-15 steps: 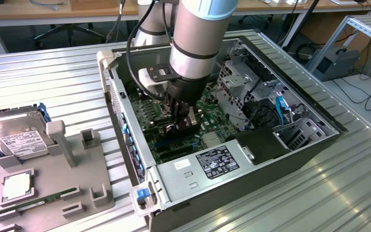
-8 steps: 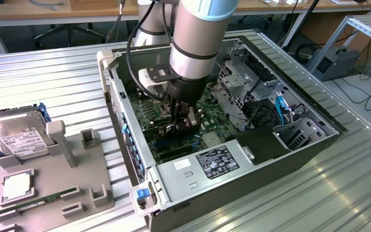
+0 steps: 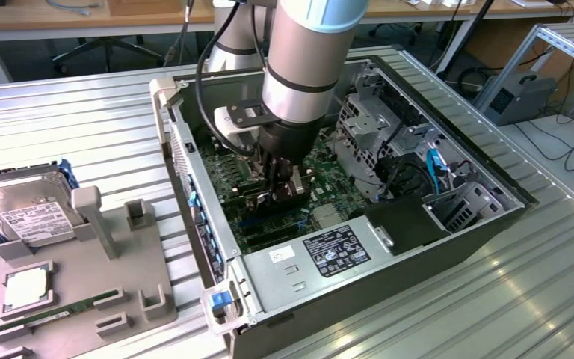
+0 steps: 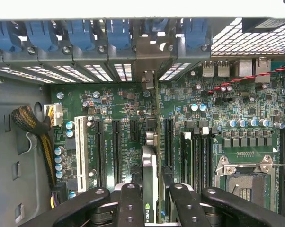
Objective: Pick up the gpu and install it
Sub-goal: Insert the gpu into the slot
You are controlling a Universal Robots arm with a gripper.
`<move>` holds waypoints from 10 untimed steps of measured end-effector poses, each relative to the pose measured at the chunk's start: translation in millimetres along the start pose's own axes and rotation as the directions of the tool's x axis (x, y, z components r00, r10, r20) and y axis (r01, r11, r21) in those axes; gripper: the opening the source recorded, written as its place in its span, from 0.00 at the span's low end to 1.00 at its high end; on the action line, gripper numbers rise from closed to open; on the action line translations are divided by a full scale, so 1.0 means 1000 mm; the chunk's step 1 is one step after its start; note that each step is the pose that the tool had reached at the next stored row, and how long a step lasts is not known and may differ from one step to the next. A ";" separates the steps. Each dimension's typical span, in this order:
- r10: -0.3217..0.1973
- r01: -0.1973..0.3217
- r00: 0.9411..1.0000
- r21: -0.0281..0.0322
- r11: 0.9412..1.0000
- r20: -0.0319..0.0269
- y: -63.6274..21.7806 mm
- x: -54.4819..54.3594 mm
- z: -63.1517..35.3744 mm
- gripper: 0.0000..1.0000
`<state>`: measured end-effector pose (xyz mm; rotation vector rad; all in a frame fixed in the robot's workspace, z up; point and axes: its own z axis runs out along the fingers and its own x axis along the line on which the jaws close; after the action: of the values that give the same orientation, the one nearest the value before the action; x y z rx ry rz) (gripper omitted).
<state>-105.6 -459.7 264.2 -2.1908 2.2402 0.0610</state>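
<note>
Black fingers (image 4: 130,208) of the hand (image 4: 150,201) fill the front of the wrist view, closed narrowly on the gpu (image 4: 149,175), which stands on edge between them with a small logo showing on its near end. That card runs away from the camera in a thin line, over the green motherboard (image 4: 227,109), toward the slotted metal brackets at the back wall of the computer case (image 4: 19,156). Its far end meets the bracket row below the blue clips (image 4: 81,35). Black expansion slots (image 4: 116,142) lie on either side of it, with a white slot (image 4: 79,146) further off and an open processor socket (image 4: 244,177) on the other side. A braided cable bundle (image 4: 31,123) plugs into the board's edge near the white slot.

From the exterior view, the arm (image 3: 302,67) reaches straight down into the open case (image 3: 486,232), which lies on its side on the ribbed metal bench (image 3: 68,127). The hand (image 3: 279,187) sits low over the motherboard (image 3: 317,213) with the gpu (image 3: 294,183) held upright between its fingers. Toward the exterior view's left, a grey tray (image 3: 117,277) carries a hard drive (image 3: 28,213) standing in a slot, a processor chip (image 3: 28,288) and a memory stick (image 3: 53,314).
</note>
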 end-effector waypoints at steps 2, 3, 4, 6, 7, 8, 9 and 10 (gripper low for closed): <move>0.000 0.000 1.000 0.000 1.000 0.000 0.0000 0.000 0.0001 0.45; 0.001 -0.001 1.000 0.000 1.000 0.000 0.0000 -0.001 -0.0003 0.76; 0.001 -0.001 1.000 0.000 1.000 0.001 0.0003 -0.001 -0.0113 0.76; 0.001 -0.001 1.000 0.000 1.000 0.001 0.0001 -0.001 -0.0038 0.61; 0.002 -0.002 1.000 0.000 1.000 0.001 0.0004 -0.002 -0.0036 0.61; 0.001 -0.001 1.000 0.000 1.000 0.001 0.0012 -0.005 -0.0035 0.47; 0.001 -0.001 1.000 0.000 1.000 0.001 0.0012 -0.005 -0.0035 0.47; 0.001 -0.001 1.000 0.000 1.000 0.001 0.0011 -0.005 -0.0035 0.47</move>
<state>-106.6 -455.1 267.9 -2.1886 2.2411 0.0621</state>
